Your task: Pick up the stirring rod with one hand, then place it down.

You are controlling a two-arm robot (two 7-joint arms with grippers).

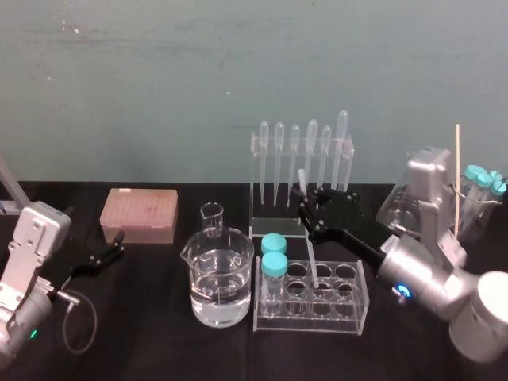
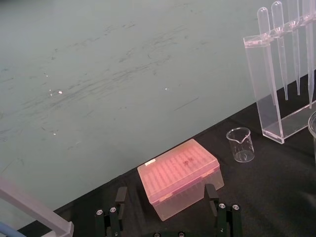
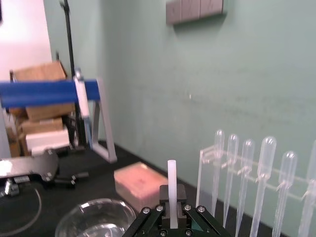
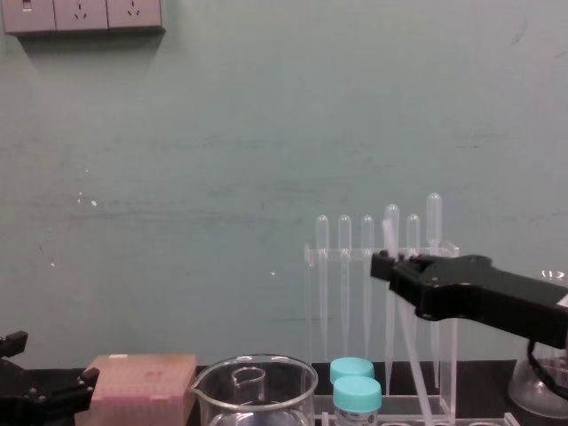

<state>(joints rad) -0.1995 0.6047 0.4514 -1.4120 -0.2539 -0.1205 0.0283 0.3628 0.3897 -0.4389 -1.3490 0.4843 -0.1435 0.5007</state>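
The stirring rod [image 1: 314, 266] is a thin translucent-white stick that stands nearly upright. Its lower end reaches down into the clear test-tube rack [image 1: 311, 317]. My right gripper [image 1: 304, 200] is shut on the rod near its top, just in front of the pipette stand. In the right wrist view the rod [image 3: 172, 183] rises from between the closed fingers [image 3: 172, 218]. The chest view shows the rod [image 4: 410, 351] slanting down below the right gripper [image 4: 380, 264]. My left gripper [image 1: 111, 252] is parked low at the left, open in its wrist view [image 2: 165, 210], and holds nothing.
A large beaker of water [image 1: 221, 286] and a small beaker [image 1: 212, 220] stand left of the rack, which holds two teal-capped tubes [image 1: 274, 258]. Behind is the pipette stand [image 1: 302, 171]. A pink tip box [image 1: 138, 214] lies at the left. A flask [image 1: 399, 208] and a thin tan stick [image 1: 457, 175] stand at the right.
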